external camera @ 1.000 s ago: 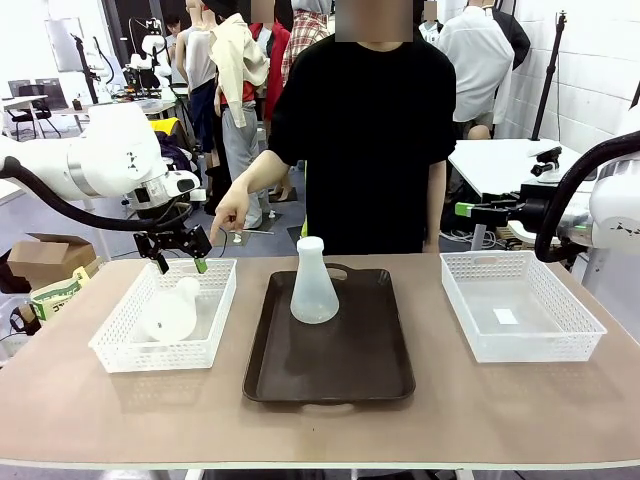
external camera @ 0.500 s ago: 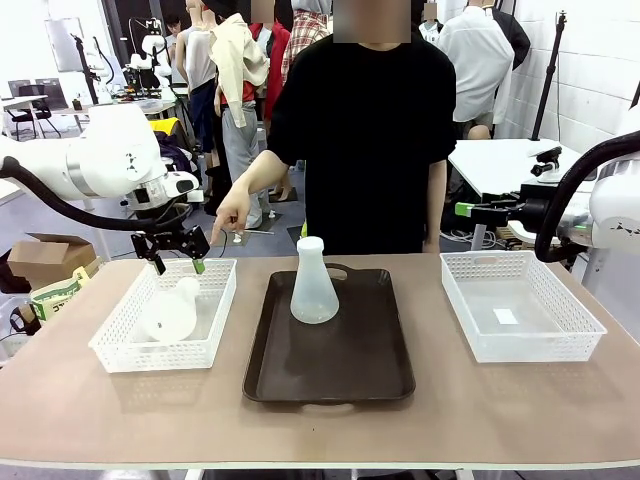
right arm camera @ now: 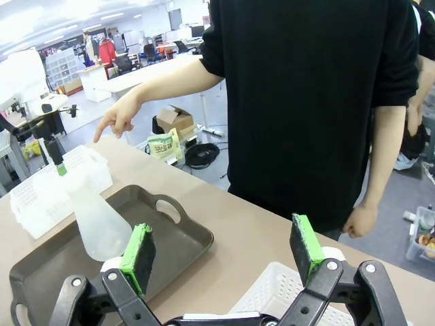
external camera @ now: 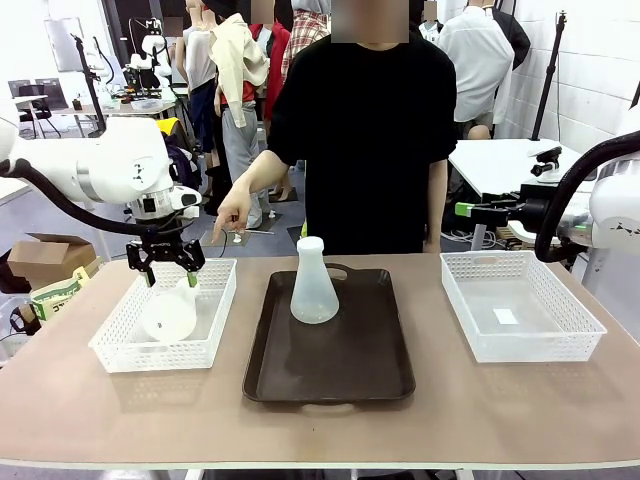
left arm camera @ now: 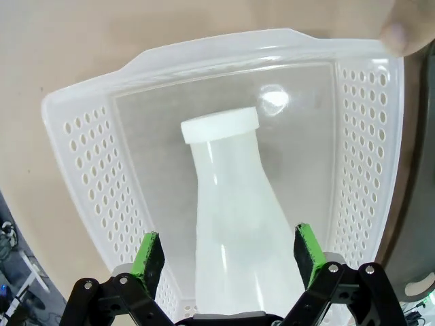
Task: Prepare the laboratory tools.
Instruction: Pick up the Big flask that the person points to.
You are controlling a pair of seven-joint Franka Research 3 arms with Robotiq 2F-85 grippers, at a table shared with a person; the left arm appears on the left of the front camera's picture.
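Observation:
One frosted-white flask [external camera: 170, 312] lies on its side in the white mesh basket [external camera: 112, 350] at the table's left. My left gripper [external camera: 165, 272] hangs open just above it. In the left wrist view the green fingertips [left arm camera: 148, 255] straddle the flask's body [left arm camera: 234, 224], and its neck points away from me. A second flask [external camera: 314, 285] stands upright at the far end of the dark brown tray [external camera: 340, 370]. My right gripper [external camera: 463, 210] is open, held in the air beyond the right basket. It faces the person in black.
A person in black stands at the far side, one hand [external camera: 232, 215] pointing down at the left basket. Another white mesh basket [external camera: 580, 335] holding a small paper slip sits at the table's right. The near strip of table is bare wood.
My left gripper has turned at the wrist and come down a little toward the flask in the basket. The right arm and the person's pointing hand have stayed put.

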